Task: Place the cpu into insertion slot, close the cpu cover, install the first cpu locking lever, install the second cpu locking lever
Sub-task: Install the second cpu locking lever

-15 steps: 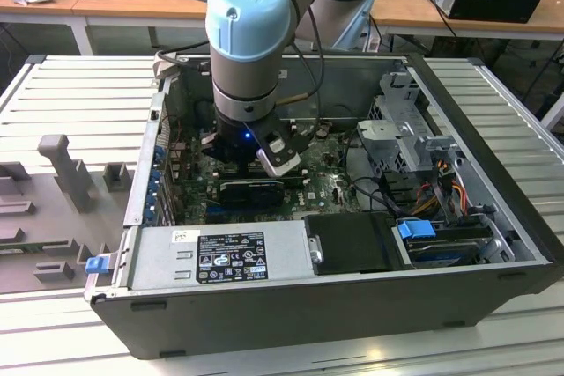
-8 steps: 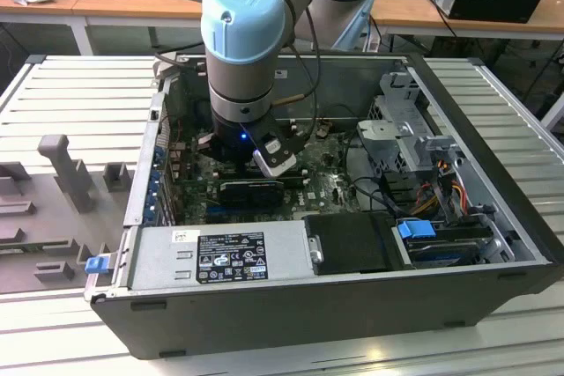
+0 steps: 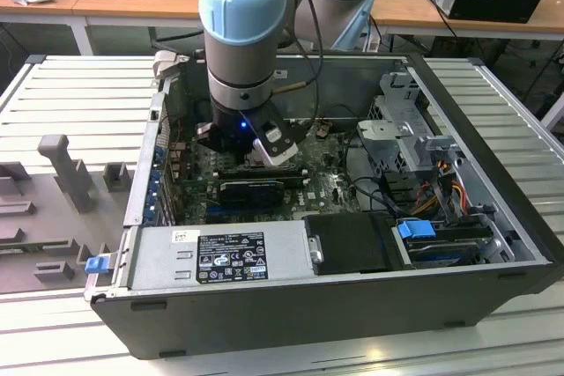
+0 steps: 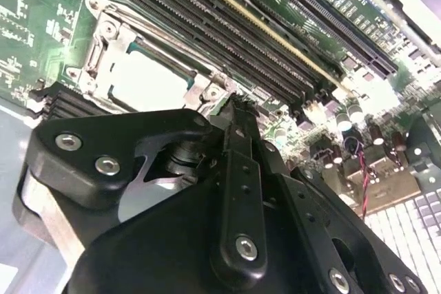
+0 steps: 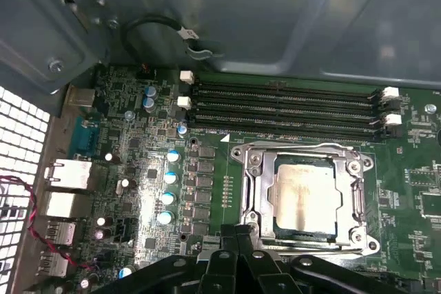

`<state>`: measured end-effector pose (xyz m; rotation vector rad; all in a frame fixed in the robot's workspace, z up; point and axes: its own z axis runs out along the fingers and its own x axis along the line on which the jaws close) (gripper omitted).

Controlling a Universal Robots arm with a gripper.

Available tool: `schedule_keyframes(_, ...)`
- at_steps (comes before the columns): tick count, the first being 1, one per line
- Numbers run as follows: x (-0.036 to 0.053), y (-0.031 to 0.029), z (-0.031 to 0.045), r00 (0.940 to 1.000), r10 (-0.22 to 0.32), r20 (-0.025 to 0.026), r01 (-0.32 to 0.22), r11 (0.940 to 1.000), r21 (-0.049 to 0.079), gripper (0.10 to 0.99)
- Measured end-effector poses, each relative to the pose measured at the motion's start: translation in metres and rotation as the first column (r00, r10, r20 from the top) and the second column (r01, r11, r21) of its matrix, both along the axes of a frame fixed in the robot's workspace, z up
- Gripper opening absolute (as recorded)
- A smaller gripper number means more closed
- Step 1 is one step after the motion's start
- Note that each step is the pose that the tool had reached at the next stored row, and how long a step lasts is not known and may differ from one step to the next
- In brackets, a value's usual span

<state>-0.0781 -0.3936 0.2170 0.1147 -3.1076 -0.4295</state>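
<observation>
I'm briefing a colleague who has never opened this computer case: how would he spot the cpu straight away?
Find the green motherboard on the open case's floor, then the four long black memory slots in the first wrist view. Beside them lies a silver metal frame, the cpu cover; the cpu is the pale square plate showing through its window, the one flat, plain metallic square among the dark parts.

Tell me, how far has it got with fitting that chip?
The cpu already lies in the insertion slot, and the cpu cover looks closed over it. The end effector, fingers together and holding nothing, sits at the socket's edge, apparently working on a lever. Whether either lever is locked, I can't tell.
</observation>
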Motion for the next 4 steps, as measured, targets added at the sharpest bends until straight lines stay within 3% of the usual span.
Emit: schedule_keyframes(4,0.0,0.0001,0.0025,1.0,0.0,0.0002,0.0,1.0,0.0,0.106)
